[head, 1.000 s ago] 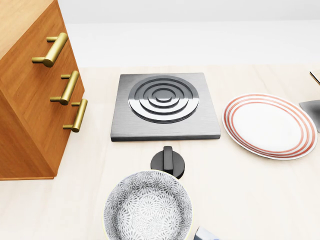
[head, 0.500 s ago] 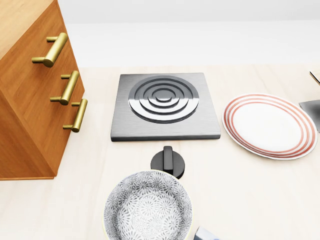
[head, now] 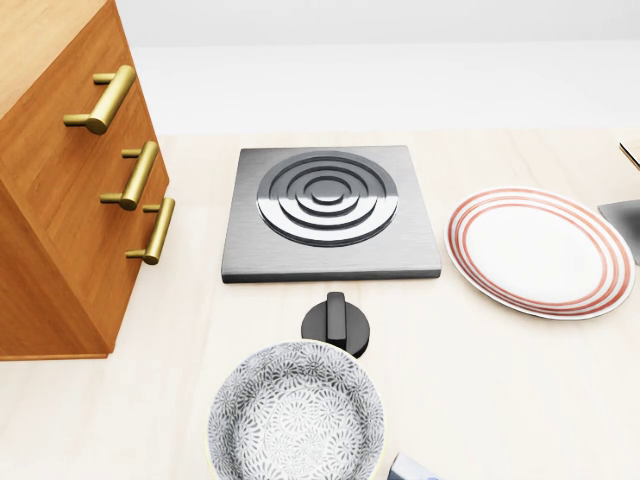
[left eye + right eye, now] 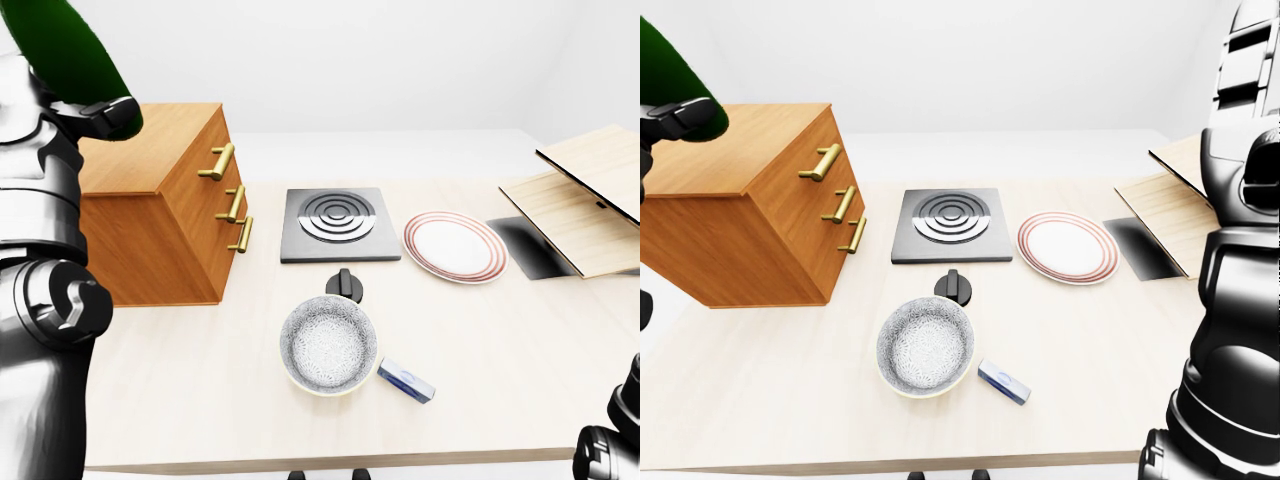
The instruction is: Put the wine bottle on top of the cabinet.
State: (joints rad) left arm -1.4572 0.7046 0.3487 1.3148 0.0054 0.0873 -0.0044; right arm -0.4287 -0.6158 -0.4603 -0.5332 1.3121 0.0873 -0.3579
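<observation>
- The dark green glass wine bottle (image 4: 62,45) sits at the top left of the left-eye view, tilted, above the left end of the cabinet top.
- The left hand (image 4: 100,118) has its dark fingers closed round the bottle's lower part; the chrome left arm fills the left edge of that view.
- The orange-brown wooden cabinet (image 4: 165,215) with three brass bar handles stands at the left of the pale wooden bench (image 4: 200,390).
- Right of the cabinet lies a square grey metal hob plate with concentric rings (image 3: 328,210), with a black round knob (image 3: 337,322) just below it.
- A grey-and-white patterned ceramic bowl (image 4: 328,343) rests below the knob, and a small blue-and-white box (image 4: 405,380) lies just beside the bowl's right rim.
- A white round plate with red rings (image 3: 538,250) lies right of the hob plate.
- Light wooden boards (image 4: 580,205) are propped at the right edge.
- The right arm rises along the right of the right-eye view; its hand can't be made out, so I cannot tell its state.
</observation>
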